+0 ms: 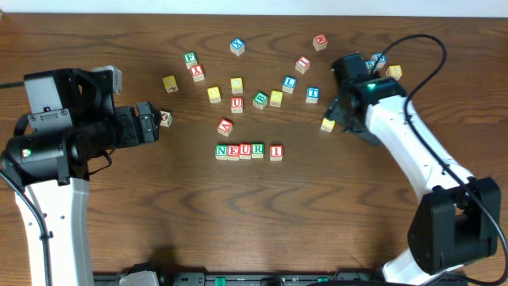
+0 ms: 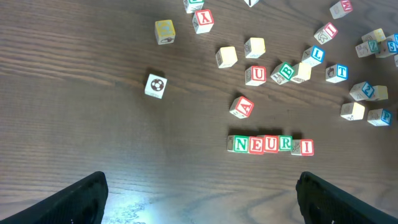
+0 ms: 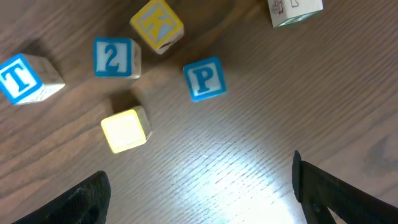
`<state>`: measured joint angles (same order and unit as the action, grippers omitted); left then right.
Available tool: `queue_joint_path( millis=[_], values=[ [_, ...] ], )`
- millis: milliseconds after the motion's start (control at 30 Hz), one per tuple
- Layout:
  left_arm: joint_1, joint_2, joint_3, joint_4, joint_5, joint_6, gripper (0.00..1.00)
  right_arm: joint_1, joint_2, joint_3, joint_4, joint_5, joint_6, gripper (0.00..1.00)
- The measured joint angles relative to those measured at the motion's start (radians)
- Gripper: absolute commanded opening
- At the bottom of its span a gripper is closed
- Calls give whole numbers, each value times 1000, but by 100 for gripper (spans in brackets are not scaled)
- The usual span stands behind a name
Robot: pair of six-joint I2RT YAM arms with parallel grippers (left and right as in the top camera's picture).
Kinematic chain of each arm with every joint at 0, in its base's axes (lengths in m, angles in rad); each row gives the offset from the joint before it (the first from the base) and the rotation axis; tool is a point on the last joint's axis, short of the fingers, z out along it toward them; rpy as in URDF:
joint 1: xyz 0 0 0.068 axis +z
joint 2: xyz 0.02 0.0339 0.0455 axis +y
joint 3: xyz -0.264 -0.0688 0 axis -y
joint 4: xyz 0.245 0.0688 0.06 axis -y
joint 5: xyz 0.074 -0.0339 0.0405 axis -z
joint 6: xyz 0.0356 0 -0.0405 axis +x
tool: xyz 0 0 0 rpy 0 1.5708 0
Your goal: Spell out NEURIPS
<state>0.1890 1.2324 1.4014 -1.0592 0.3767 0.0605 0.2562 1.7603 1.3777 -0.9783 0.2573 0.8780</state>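
Right wrist: right pincer gapes wide near the P cube; left pincer — also wide open.

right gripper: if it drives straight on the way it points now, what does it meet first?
Probably the blue P cube, roughly centred ahead of the open right gripper. The plain yellow cube lies nearer but off to one side; it might get clipped first. Depth is unclear.
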Motion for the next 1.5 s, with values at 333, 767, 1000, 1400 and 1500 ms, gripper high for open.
queue_joint_path(
  millis=[333, 767, 1000, 1400, 1500],
  values=[
    [0, 0, 0, 0, 0, 0, 95, -108, 0, 0, 1, -128, -128, 87],
    [0, 0, 0, 0, 0, 0, 95, -124, 138, 0, 60, -231, -225, 83],
    [0, 0, 0, 0, 0, 0, 95, -157, 163, -2, 68, -242, -248, 82],
    [0, 0, 0, 0, 0, 0, 95, -163, 163, -2, 79, -151, -296, 80],
    [0, 0, 0, 0, 0, 0, 95, -163, 163, -2, 108, -133, -302, 77]
  ],
)
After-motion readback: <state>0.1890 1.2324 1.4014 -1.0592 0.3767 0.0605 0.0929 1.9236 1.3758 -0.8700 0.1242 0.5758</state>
